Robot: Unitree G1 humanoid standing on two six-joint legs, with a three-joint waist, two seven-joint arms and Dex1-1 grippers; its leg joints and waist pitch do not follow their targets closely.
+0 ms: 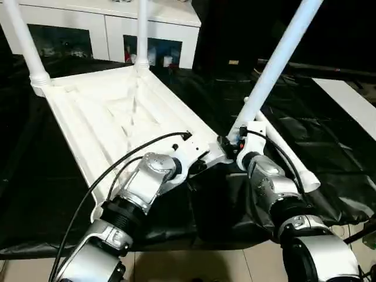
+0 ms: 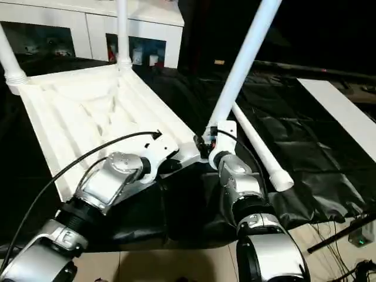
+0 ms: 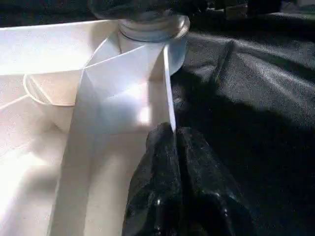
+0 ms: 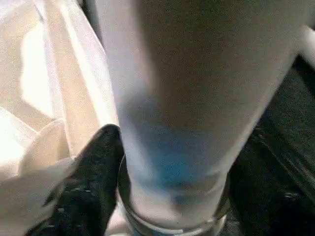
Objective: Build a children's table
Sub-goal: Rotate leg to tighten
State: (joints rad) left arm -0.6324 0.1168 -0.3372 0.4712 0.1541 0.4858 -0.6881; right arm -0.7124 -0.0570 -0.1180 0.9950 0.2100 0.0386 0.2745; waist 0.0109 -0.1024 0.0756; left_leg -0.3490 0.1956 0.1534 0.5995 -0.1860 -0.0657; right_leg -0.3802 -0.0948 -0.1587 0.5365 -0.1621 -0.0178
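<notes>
While a crinkly black plastic sheet covers the work table and a white cabinet with glass doors stands at the back, the white plastic table top with criss-cross ribs lies upside down on the sheet with two long white tube legs standing up at its far corners. At the near corner a third long white leg leans up from its round socket, and a fourth white leg lies flat on the sheet just beside it. The left gripper has its black fingers pressed together, touching the table top's thin rim, and the right gripper is at the bottom of the leaning leg with one black finger right against it, but I cannot tell if it squeezes the leg.
</notes>
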